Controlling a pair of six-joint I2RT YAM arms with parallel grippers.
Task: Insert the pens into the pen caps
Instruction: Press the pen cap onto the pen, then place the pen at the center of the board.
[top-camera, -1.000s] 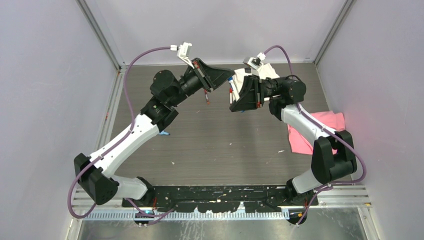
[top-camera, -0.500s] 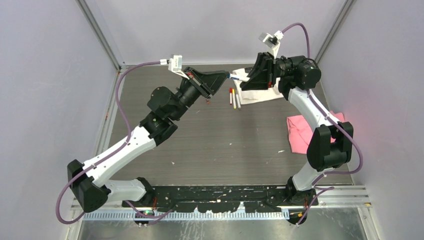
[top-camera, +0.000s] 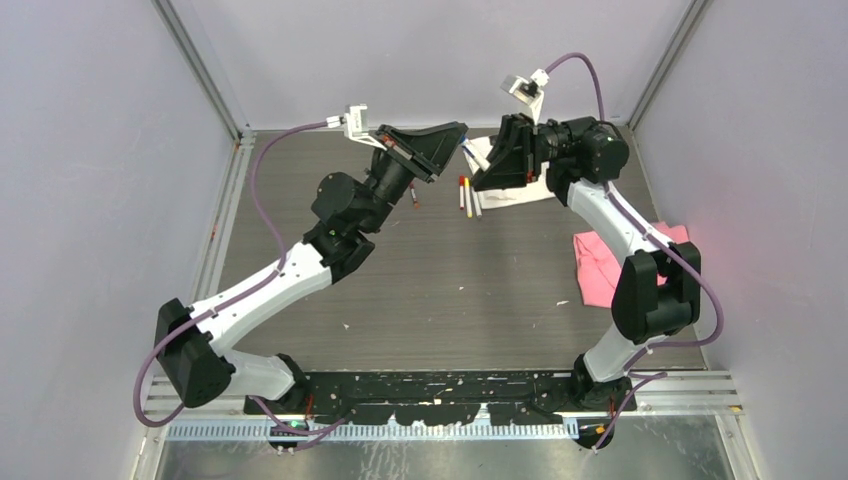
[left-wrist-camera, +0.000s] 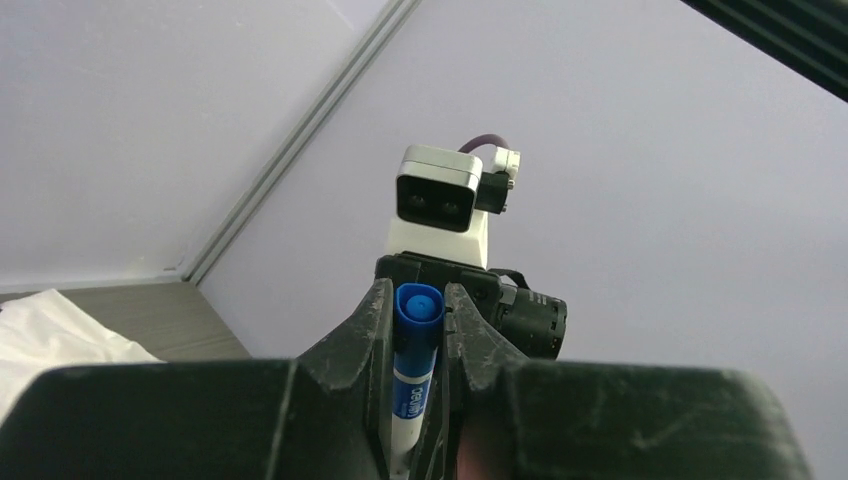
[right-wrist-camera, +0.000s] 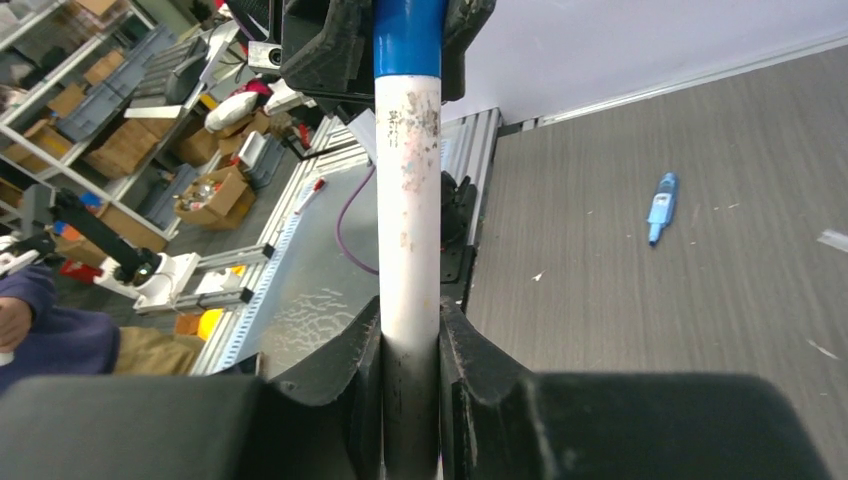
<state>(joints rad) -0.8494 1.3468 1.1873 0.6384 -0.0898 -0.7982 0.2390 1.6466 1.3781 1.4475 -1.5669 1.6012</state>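
Observation:
A pen with a scuffed white barrel (right-wrist-camera: 408, 200) stands in my right gripper (right-wrist-camera: 410, 315), which is shut on its lower part. The barrel's far end carries a blue pen cap (right-wrist-camera: 410, 35), and that cap sits between my left fingers. In the left wrist view my left gripper (left-wrist-camera: 418, 295) is shut on the blue cap (left-wrist-camera: 418, 312), with a white labelled barrel below it. From above, the left gripper (top-camera: 458, 138) and right gripper (top-camera: 482, 170) meet tip to tip above the far table. Three more pens (top-camera: 468, 195) lie side by side on the table below them.
A white cloth (top-camera: 530, 190) lies under the right gripper and a pink cloth (top-camera: 600, 265) lies at the right edge. A small red piece (top-camera: 414, 198) lies beside the left forearm. A light blue piece (right-wrist-camera: 660, 207) lies on the table. Walls close in at the back and both sides.
The right gripper rose a little with the pen and swung back. The left gripper barely shifted, and the two still meet at the pen's blue end.

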